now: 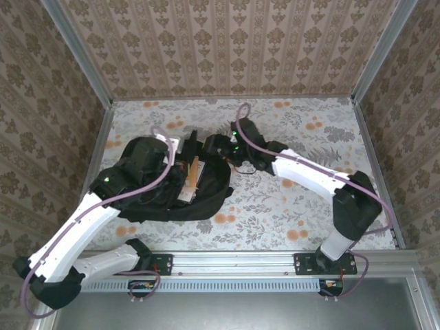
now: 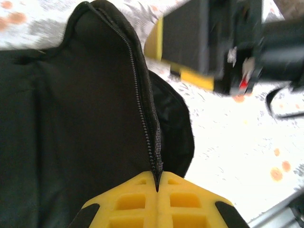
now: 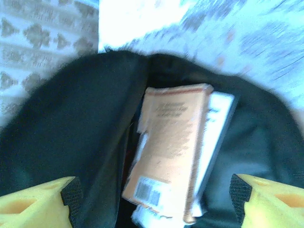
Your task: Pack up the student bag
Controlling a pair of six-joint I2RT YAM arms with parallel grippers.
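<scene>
Right wrist view: right fingers (image 3: 266, 199) spread; orange book (image 3: 173, 142) sits between them, inside the student bag (image 3: 71, 123). Left fingers (image 2: 156, 194) pinch its zipper edge (image 2: 142, 104). Partly packed; probably zipping left.

Test cell dressed up as a room, not a lived-in home. Damask wallpaper panels (image 1: 234, 48) box me in on three sides, butted against bare aluminium posts (image 1: 77, 51). The bench (image 1: 295, 206) wears a floral printed sheet with orange blooms. My two arms (image 1: 309, 175) bolt onto a slotted aluminium rail (image 1: 234, 262) at the near edge, with purple cables (image 1: 24, 297) looping loose.
</scene>
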